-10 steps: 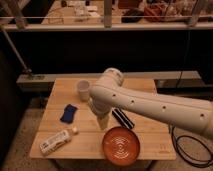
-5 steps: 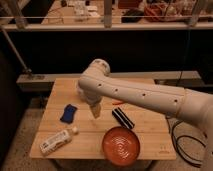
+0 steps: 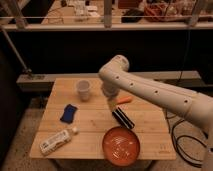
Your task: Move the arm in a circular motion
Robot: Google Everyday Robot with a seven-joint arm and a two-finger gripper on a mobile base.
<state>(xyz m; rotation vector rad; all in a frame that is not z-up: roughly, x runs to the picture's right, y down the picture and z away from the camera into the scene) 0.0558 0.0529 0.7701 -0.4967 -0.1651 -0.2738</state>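
Note:
The arm (image 3: 150,90) is a thick white tube with small dark dots. It reaches in from the right edge to a rounded joint (image 3: 117,67) above the wooden table (image 3: 90,125), then bends down. Its tapered pale tip, the gripper (image 3: 112,104), hangs well above the table's middle. It is right of a white cup (image 3: 83,90) and left of an orange stick-shaped object (image 3: 125,100). Nothing shows in its grasp.
On the table lie a blue cloth-like object (image 3: 68,113), a white bottle (image 3: 57,140) on its side, an orange-red bowl (image 3: 120,144) and a black oblong object (image 3: 123,118). Cables (image 3: 182,137) trail on the floor at the right. A railing (image 3: 105,27) runs behind.
The arm's joint swung left and then back to the right. The tip has moved right and toward the table's far side, uncovering the white cup. The objects have not moved.

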